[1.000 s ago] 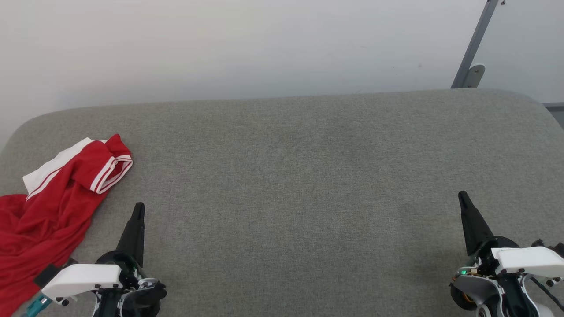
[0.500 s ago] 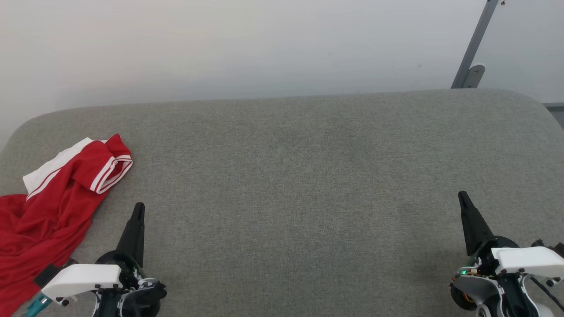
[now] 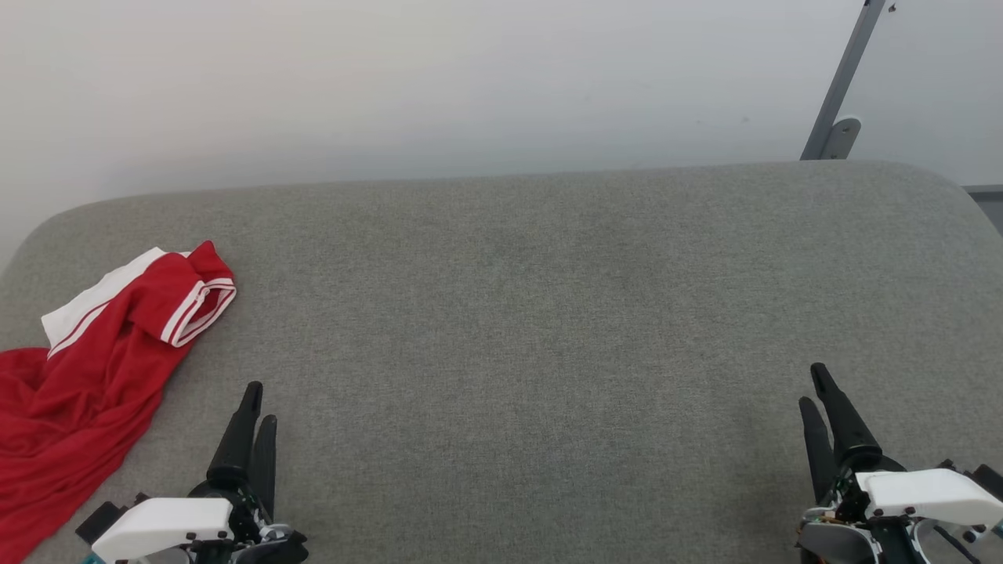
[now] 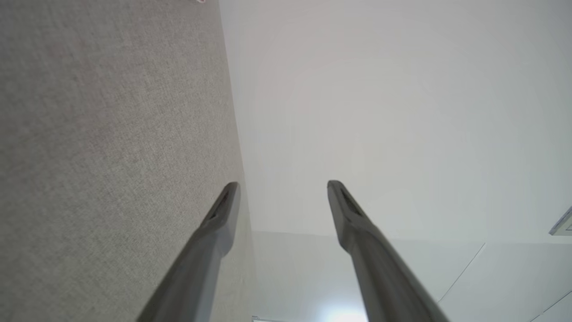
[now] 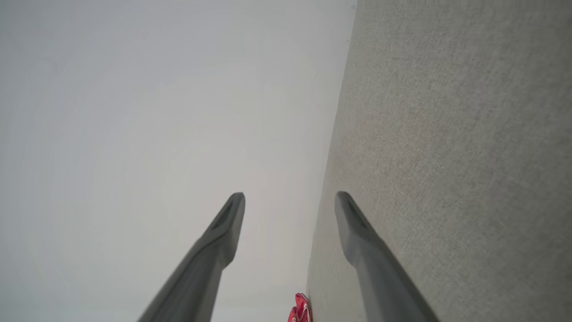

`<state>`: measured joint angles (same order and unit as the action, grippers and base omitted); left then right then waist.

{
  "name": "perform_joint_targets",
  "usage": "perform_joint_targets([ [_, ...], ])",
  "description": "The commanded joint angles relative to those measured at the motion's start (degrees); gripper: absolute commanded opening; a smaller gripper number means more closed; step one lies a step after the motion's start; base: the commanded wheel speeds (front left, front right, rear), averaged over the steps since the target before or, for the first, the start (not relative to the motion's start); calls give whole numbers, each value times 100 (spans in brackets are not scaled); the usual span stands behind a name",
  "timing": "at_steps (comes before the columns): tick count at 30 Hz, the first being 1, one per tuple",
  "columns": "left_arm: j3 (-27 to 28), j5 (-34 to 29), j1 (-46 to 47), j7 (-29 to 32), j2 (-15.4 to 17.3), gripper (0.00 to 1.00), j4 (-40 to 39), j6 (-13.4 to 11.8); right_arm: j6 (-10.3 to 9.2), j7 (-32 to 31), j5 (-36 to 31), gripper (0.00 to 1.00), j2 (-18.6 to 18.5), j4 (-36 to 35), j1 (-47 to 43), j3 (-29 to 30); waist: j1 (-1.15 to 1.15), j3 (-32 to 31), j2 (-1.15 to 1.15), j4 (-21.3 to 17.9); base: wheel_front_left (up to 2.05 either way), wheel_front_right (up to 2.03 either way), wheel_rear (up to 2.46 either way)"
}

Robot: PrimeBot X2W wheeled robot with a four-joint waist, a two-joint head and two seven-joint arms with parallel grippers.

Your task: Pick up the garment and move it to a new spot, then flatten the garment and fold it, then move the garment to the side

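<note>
**Shirt waits at the left end.** A broad grey cushion [image 3: 548, 313] spreads before you, with a pale wall [image 3: 392, 78] behind its far edge. The red-and-white shirt [image 3: 86, 368] lies crumpled at the cushion's left end. Its striped sleeve cuff points toward the far side and its red body trails to the near left corner, where it runs out of the head view. Its long axis therefore slants from far right to near left across that end of the cushion.

Your left gripper [image 3: 260, 402] is at the cushion's near edge, just right of the shirt and clear of it. The cloth lies to its left and a little beyond the fingertips. Your right gripper [image 3: 812, 384] is at the near edge toward the cushion's right end, well apart from the shirt. The left arm is plainly the nearer, so the pick-up looks likely to start with a leftward reach from it.

Both grippers hold nothing, and their fingers are spread with open air between them. A second ago each pair was pressed together into a single dark spike. Both have since parted and now sit slightly closer to the cushion's near edge. The shirt has not moved.
</note>
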<state>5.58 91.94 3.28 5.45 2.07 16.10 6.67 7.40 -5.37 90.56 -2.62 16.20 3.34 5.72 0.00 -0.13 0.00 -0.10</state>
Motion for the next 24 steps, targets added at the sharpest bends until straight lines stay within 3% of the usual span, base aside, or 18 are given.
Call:
perform_joint_targets([
  [1,-30,-93,97,-61,63,100,-131,-28,7,65,-144,100,-63,-131,103,-28,0,-5,0,-2,0,0,0],
  [12,-332,-1335,69,-382,401,100,-338,-334,8,240,-1713,100,-177,-147,91,-118,0,-70,0,-22,0,0,0],
  [24,-402,-2518,-87,-669,460,100,-570,-333,9,296,-2808,100,-290,-297,22,-245,0,-142,0,-42,0,0,0],
])
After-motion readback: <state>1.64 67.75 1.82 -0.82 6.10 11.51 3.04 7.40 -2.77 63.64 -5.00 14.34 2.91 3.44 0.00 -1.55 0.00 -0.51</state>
